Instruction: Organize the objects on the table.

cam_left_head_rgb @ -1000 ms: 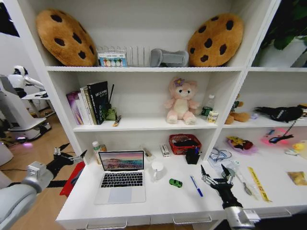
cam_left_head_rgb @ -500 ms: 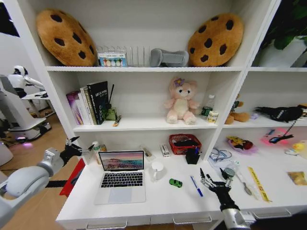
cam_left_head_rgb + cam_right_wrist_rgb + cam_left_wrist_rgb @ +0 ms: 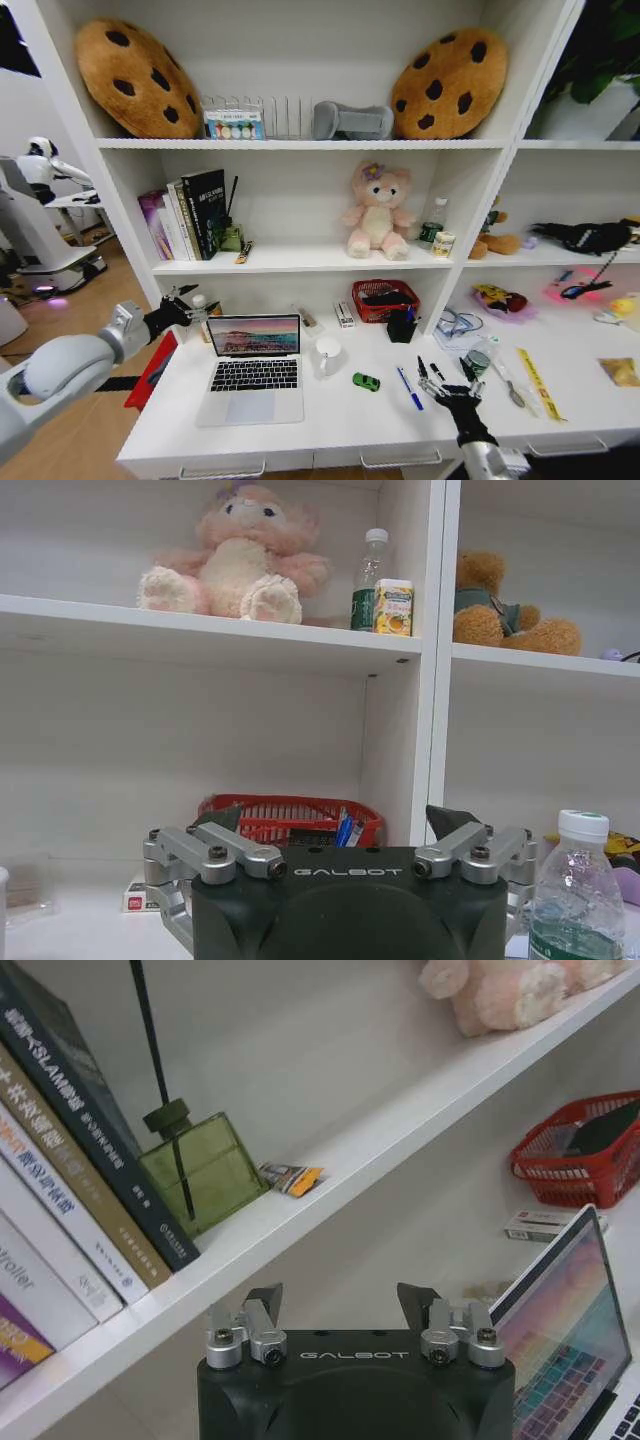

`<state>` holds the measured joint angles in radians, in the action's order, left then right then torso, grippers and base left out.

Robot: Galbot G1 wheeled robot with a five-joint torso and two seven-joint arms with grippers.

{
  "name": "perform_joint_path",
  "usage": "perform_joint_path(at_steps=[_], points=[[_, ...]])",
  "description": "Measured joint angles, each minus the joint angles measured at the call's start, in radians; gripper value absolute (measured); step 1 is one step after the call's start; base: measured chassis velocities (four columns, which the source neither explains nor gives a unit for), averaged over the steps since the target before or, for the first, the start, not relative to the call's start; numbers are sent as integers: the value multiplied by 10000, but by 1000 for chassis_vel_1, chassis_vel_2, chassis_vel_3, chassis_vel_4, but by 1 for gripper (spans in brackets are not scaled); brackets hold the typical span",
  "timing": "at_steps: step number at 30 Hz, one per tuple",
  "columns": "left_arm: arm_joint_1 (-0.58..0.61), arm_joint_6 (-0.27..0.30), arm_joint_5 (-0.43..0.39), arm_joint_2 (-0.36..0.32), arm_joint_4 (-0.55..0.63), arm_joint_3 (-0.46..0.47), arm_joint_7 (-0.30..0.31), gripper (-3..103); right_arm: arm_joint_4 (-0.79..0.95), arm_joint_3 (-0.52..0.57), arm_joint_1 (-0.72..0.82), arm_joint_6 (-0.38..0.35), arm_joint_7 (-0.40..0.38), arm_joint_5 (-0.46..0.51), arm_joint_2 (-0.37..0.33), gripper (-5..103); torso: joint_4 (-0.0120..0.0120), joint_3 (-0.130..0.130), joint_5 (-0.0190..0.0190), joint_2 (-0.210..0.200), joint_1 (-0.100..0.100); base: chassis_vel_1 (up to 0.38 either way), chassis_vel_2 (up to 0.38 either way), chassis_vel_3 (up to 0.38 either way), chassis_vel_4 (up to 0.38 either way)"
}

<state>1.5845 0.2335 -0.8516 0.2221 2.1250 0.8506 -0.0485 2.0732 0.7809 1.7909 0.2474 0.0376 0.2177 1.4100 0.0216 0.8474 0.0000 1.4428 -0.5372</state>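
Silver first: found the laptop (image 3: pixel 255 365) standing open on the left half of the white tabletop (image 3: pixel 330 420), screen lit, keyboard toward the front edge, a white mug (image 3: pixel 328 355) just beside its right side. Judged it stiff and flat but the heaviest piece, smooth-skinned and likely slippery, weak at the hinge and screen; thought it best pushed shut by the lid's top edge, or held by the base edge rather than the display. Saw the green toy car (image 3: pixel 366 381) lying apart to the right of the mug, and the blue pen (image 3: pixel 408 388) lying aslant a little farther right. Reckoned both light and hard; expected the car to roll on its wheels, so favoured a pinch across its sides; expected the pen to roll or swivel, so favoured a pinch across the middle of the barrel. Found the left end effector (image 3: pixel 190 308) hovering off the tabletop's left end near the upper left corner of the screen, fingers spread apart, nothing between them. Found the right end effector (image 3: pixel 443 372) low over the tabletop just right of the pen, likewise spread wide and empty.
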Motion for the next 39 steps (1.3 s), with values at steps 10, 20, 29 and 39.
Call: perform_joint_path(at_steps=[10,20,29,39], points=[[1365,428,-445,-1794,155,1642,-514,30,-179,99,-20,162,81,37,85,100,2,0,2,0,0,0,0,0,0],[1710,772,-107,-2599,-139,1729,-954,2,-334,146,-25,321,198,73,120,100,2,0,1,1,0,0,0,0,0],[3091,765,187,-3667,-558,3144,-1325,0,-388,194,-24,379,231,124,100,100,3,1,0,1,-1,0,0,0,0],[4076,709,258,-4641,-779,3612,-1326,0,-626,294,-115,462,242,252,77,100,1,1,0,1,-1,0,0,0,0]])
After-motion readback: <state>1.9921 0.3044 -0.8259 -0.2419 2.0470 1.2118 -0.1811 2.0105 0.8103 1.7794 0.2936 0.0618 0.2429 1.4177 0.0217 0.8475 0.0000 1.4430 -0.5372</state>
